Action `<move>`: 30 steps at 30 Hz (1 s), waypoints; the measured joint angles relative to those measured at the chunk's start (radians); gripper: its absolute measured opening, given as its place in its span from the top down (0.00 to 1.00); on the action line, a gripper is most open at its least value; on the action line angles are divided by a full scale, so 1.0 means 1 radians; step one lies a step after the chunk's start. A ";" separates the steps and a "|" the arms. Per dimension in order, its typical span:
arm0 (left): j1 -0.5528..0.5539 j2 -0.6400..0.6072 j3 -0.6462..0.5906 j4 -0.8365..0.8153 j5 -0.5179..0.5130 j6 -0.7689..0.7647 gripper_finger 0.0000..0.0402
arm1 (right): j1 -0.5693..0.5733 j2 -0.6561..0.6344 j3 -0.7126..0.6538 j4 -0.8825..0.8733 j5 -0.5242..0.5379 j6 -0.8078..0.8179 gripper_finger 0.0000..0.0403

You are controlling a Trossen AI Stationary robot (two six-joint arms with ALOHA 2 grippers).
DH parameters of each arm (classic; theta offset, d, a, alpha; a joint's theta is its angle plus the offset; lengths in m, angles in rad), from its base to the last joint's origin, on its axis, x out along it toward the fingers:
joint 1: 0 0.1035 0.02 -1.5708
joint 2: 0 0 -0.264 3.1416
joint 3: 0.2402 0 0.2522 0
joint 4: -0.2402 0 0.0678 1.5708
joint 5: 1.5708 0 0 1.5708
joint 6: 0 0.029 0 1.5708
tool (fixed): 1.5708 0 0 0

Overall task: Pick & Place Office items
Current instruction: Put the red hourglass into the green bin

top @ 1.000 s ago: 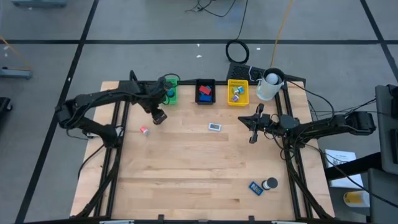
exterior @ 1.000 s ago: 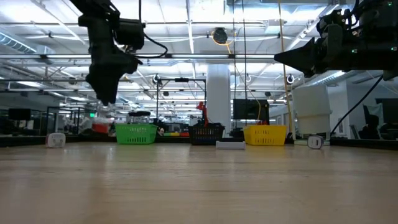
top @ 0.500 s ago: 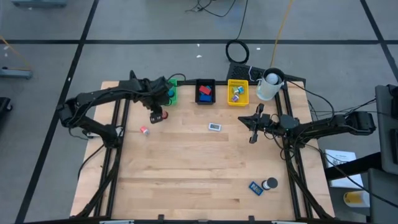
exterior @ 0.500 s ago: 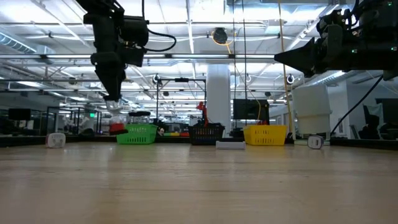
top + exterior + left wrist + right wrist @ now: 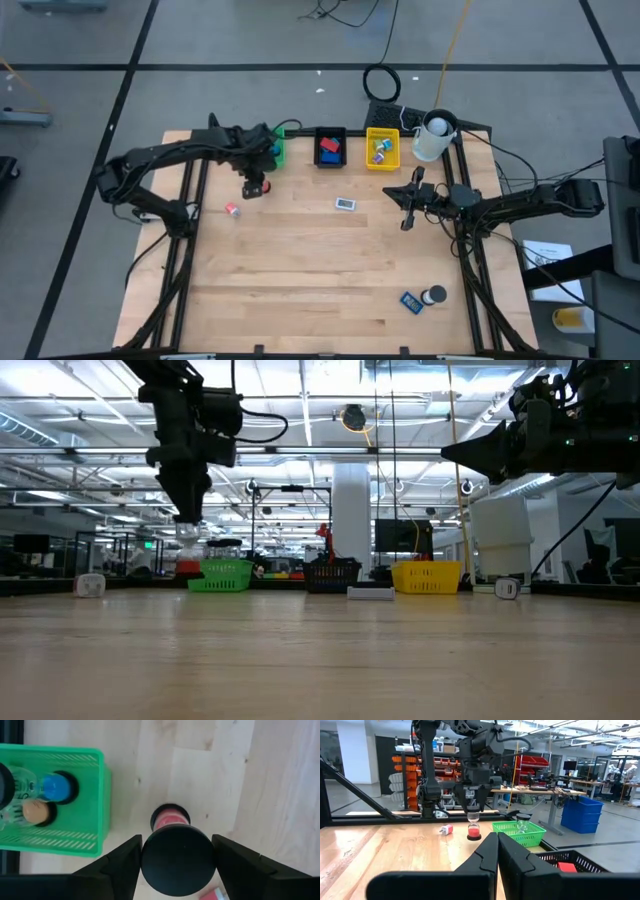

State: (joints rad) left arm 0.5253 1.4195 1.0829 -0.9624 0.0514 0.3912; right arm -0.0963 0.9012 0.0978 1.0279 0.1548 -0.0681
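A small sand timer [image 5: 473,822] with black end caps and red sand hangs under my left gripper [image 5: 256,185], which holds it part open just in front of the green tray [image 5: 275,147]. The low view shows its glass and red lower end [image 5: 187,565]. My right gripper [image 5: 405,215] hovers shut at the table's right, holding nothing. Loose office items lie on the wood: a pink piece [image 5: 232,209], a white piece [image 5: 345,203], a blue block [image 5: 411,301] and a dark round roll [image 5: 434,295]. My left gripper pinches the timer's upper black cap [image 5: 177,860] between its two fingers [image 5: 122,865], one on each side. The fingers come from above, pointing steeply down. The timer hangs upright below them, its red lower end [image 5: 170,818] close over the table; whether it touches the wood I cannot tell.
Along the far edge stand the green tray with two more timers, a black tray [image 5: 330,146] with red and blue blocks, a yellow tray [image 5: 382,148] and a white cup [image 5: 433,138]. Bare wood stretches across the table's middle and near left.
My left gripper has rolled about its own pointing line while keeping hold of the timer and has barely shifted. The timer, slanted a second ago, now hangs upright under the fingers.
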 joint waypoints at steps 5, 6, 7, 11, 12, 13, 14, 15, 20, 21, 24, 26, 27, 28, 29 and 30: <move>-0.004 0.053 0.000 0.003 0.000 0.010 0.46 | 0.000 0.000 0.000 0.000 0.000 0.000 1.00; -0.005 0.062 -0.001 0.004 0.000 0.012 0.46 | 0.000 0.000 0.000 0.000 0.000 0.000 1.00; -0.006 0.069 -0.001 0.008 0.000 0.016 0.45 | 0.000 0.000 0.000 0.000 0.000 0.000 1.00; -0.005 0.076 -0.001 0.021 -0.005 0.015 0.40 | 0.000 0.000 0.000 0.000 -0.001 0.000 1.00; -0.006 0.076 -0.001 0.024 -0.008 0.011 0.40 | 0.000 0.000 0.000 0.000 -0.001 0.000 1.00; -0.008 0.075 -0.001 0.026 -0.010 0.007 0.39 | 0.000 0.000 0.000 0.000 -0.002 0.000 1.00; -0.009 0.076 -0.001 0.024 -0.010 0.002 0.39 | 0.000 0.000 0.000 0.000 -0.002 0.000 1.00; -0.010 0.076 -0.001 0.022 -0.013 -0.001 0.39 | 0.000 0.000 0.000 0.000 -0.003 0.000 1.00; -0.021 0.075 -0.001 0.019 -0.056 -0.040 0.38 | 0.000 0.000 0.000 0.000 -0.003 0.000 1.00; -0.022 0.075 -0.001 0.018 -0.057 -0.052 0.38 | 0.000 0.000 0.000 0.000 -0.003 0.000 1.00; -0.022 0.075 -0.001 0.013 -0.055 -0.064 0.38 | 0.000 0.000 0.000 0.000 -0.003 0.000 1.00; -0.022 0.075 -0.001 0.012 -0.055 -0.072 0.38 | 0.000 0.000 0.000 0.000 -0.003 0.000 1.00; -0.022 0.075 -0.001 0.012 -0.055 -0.078 0.38 | 0.000 0.000 0.000 0.000 -0.003 0.000 1.00; -0.022 0.075 -0.001 0.013 -0.055 -0.087 0.38 | 0.000 0.000 0.000 0.000 -0.003 0.000 1.00; -0.022 0.075 -0.001 0.013 -0.055 -0.091 0.38 | 0.000 0.000 0.000 0.000 -0.003 0.000 1.00; -0.022 0.075 -0.001 0.013 -0.055 -0.097 0.38 | 0.000 0.000 0.000 0.000 -0.003 0.000 1.00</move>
State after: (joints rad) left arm 0.5034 1.4948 1.0821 -0.9495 -0.0037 0.2939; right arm -0.0962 0.9012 0.0978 1.0279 0.1517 -0.0681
